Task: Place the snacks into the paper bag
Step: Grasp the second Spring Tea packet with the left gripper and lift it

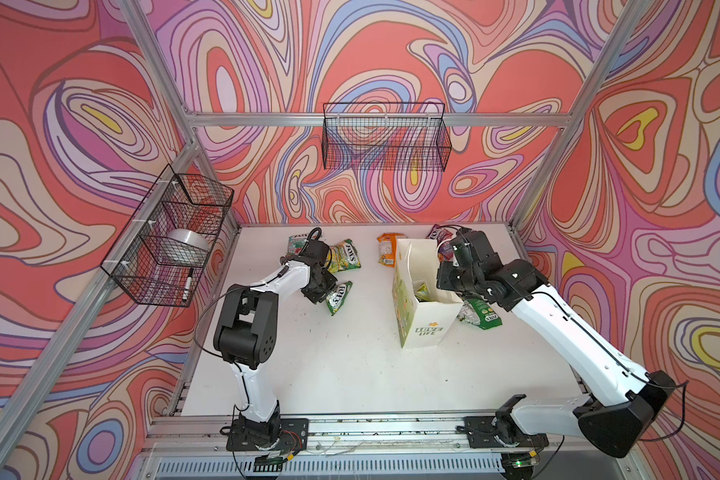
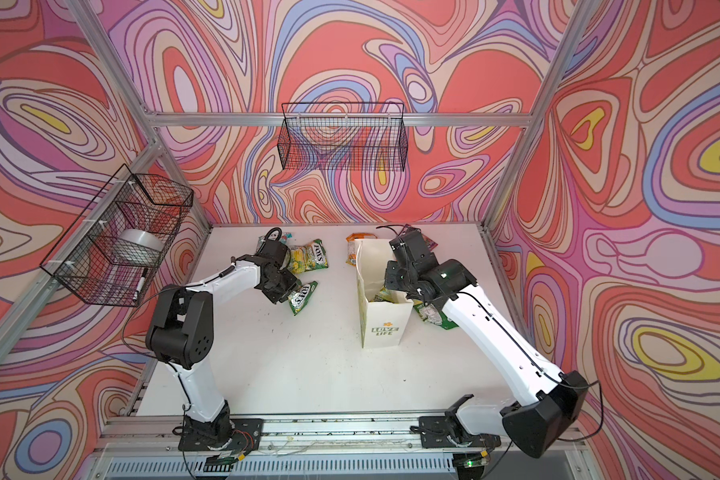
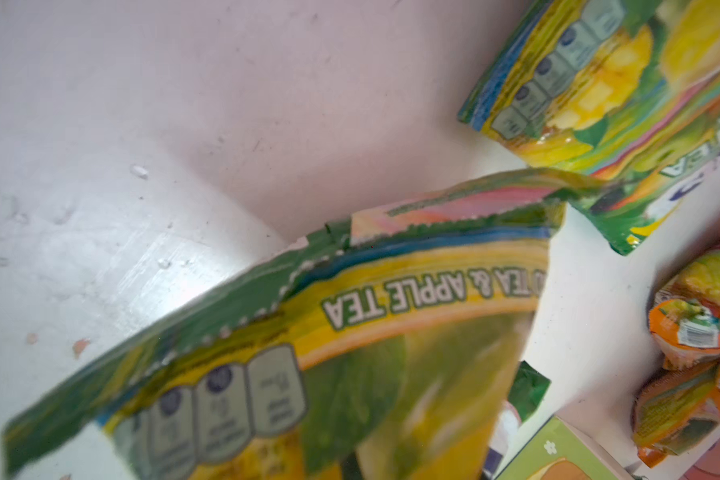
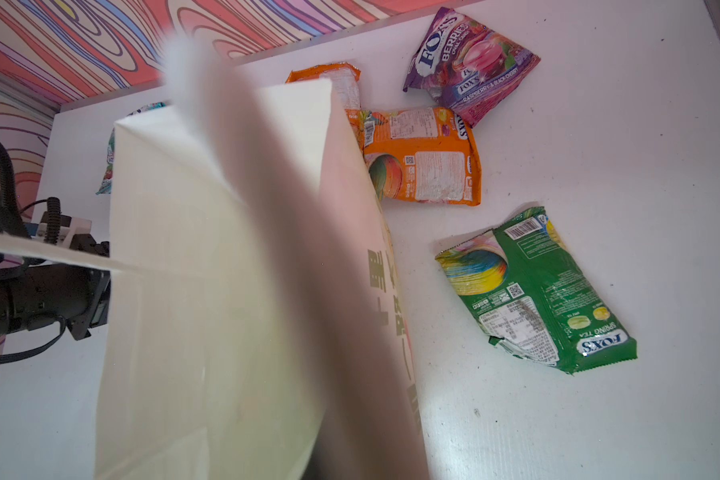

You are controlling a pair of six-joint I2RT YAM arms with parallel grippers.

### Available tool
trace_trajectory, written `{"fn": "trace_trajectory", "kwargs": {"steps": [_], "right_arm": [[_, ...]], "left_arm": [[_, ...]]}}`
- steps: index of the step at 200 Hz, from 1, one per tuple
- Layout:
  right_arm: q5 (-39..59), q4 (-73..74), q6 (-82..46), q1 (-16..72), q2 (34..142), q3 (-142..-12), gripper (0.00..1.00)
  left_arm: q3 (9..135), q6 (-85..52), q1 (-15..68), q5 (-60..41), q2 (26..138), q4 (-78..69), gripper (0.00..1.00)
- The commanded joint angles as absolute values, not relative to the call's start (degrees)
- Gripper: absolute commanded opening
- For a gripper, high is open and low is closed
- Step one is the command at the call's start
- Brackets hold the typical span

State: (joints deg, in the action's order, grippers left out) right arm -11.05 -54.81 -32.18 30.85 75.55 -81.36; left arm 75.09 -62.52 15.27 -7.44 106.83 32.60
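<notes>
The paper bag (image 1: 422, 330) stands upright and open, right of centre on the white bench (image 1: 329, 374), with a green pouch (image 1: 422, 291) showing inside. The right pincer (image 1: 447, 276) is clenched on the bag's right-hand rim, and in the right wrist view the paper wall runs straight up to the camera. Just right of the bag lies a green spring tea pouch (image 4: 537, 291). Behind the bag are two orange pouches (image 4: 425, 162) and a purple berries pouch (image 4: 470, 62). Well to the left, the left pincer (image 1: 319, 297) meets a green apple tea pouch (image 3: 350, 353), which sits tilted. Its jaws are hidden, so I cannot tell its grip. Beyond it lie a yellow-green pouch (image 1: 344, 255) and a red-teal pouch (image 1: 298, 245).
</notes>
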Motion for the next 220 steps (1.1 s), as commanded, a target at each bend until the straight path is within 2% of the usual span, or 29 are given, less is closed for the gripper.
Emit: {"fn": "trace_trajectory", "kwargs": {"steps": [1, 57, 130, 185, 220], "right_arm": [[-10.72, -55.12, -32.17, 31.2, 74.68, -80.42, 0.0], [-10.94, -54.27, -31.85, 31.2, 74.61, -80.25, 0.0], [-10.59, -51.93, -31.16, 31.2, 74.97, -79.75, 0.0], [-9.69, -49.94, -31.0, 31.2, 75.32, -79.25, 0.0], [-9.4, -49.57, -30.85, 31.2, 75.5, -79.88, 0.0]], "left_arm": [[74.68, -59.82, 14.79, -7.28, 101.95, 33.48, 0.33], [72.26, -56.07, 13.15, -8.25, 94.31, 34.9, 0.33], [71.25, -44.67, 7.36, -8.89, 80.26, 45.16, 0.33], [78.7, -39.11, 6.77, -11.43, 70.12, 53.44, 0.32], [87.96, -38.13, 6.9, -16.42, 68.68, 55.98, 0.32]]}}
